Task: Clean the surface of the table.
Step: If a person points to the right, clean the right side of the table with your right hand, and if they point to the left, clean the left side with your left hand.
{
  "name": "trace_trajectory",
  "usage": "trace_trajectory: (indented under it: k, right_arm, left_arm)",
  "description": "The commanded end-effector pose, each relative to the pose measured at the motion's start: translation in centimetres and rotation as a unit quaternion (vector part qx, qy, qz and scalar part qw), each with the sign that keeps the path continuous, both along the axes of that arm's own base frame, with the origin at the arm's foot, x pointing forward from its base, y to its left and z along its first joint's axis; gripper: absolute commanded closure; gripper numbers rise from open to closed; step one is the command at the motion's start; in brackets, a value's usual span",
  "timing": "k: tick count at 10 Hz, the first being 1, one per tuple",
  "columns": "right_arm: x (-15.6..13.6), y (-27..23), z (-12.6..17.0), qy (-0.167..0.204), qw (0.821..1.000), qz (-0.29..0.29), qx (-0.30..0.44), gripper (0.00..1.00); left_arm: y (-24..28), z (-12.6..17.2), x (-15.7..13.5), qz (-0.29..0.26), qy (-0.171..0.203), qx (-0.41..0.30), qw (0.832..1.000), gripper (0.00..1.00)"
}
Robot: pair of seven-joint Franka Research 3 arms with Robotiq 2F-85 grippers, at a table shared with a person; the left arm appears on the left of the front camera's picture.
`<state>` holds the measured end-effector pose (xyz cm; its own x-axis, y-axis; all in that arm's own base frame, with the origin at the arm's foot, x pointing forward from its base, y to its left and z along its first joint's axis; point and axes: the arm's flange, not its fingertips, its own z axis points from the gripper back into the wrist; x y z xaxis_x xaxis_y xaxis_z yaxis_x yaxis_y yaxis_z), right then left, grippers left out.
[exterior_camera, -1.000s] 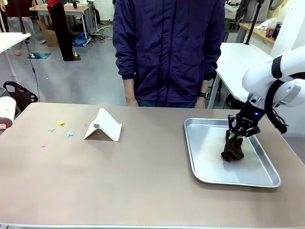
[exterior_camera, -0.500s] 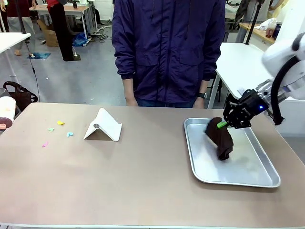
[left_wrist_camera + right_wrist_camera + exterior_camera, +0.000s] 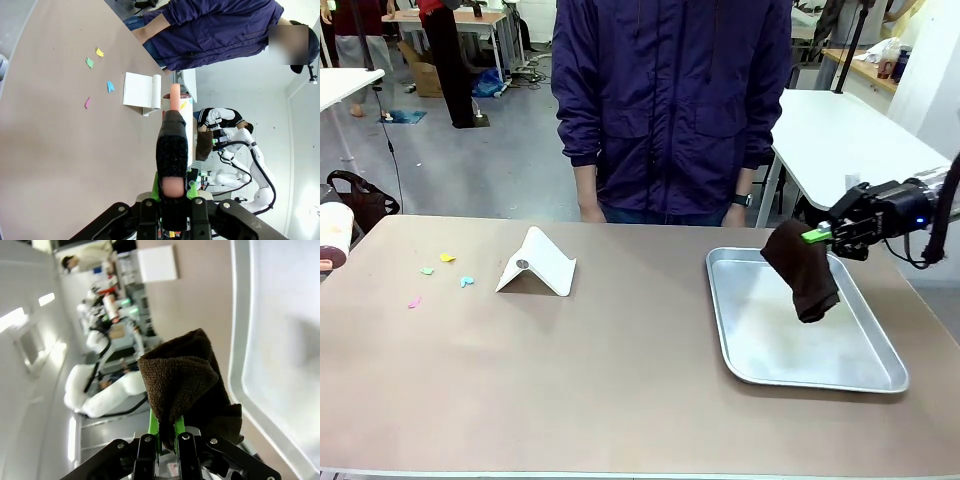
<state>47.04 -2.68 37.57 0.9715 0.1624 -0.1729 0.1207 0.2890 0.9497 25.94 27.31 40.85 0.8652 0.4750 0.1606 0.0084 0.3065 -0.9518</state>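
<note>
Two hands, both clamped — right hand [image 3: 817, 236], mid-right, dangles a brown cloth [image 3: 802, 270] over the steel tray [image 3: 750, 360]; left hand [image 3: 173, 192] grips a black-and-pink tool [image 3: 172, 150]. The taupe surface [image 3: 570, 370] spreads across the lower frame.

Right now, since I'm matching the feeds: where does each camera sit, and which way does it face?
Front: between the arms, facing across the table at the person; right tool holds a brown cloth.
Left wrist: along the left tool, shut on a black stick, over the table.
Right wrist: along the right tool and cloth, out past the tray.
All share the white folded card.
</note>
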Motion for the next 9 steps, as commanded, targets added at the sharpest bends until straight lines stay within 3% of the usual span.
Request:
trace_trajectory:
  k: [1,5,9]
  right_arm:
    - [-0.1,-2.6,1.1,0.001,0.998,-0.009,0.055,0.87]
    - [-4.4,-9.8,2.8,-0.062,0.986,-0.156,0.021,0.87]
    - [-6.7,-14.8,1.2,-0.06,0.973,-0.218,0.046,0.87]
  left_arm:
    - [0.1,0.3,-0.3,-0.006,-0.007,-0.001,1.0,1.0]
    - [0.1,0.3,-0.3,-0.006,-0.007,-0.001,1.0,1.0]
    - [0.1,0.3,-0.3,-0.006,-0.007,-0.001,1.0,1.0]
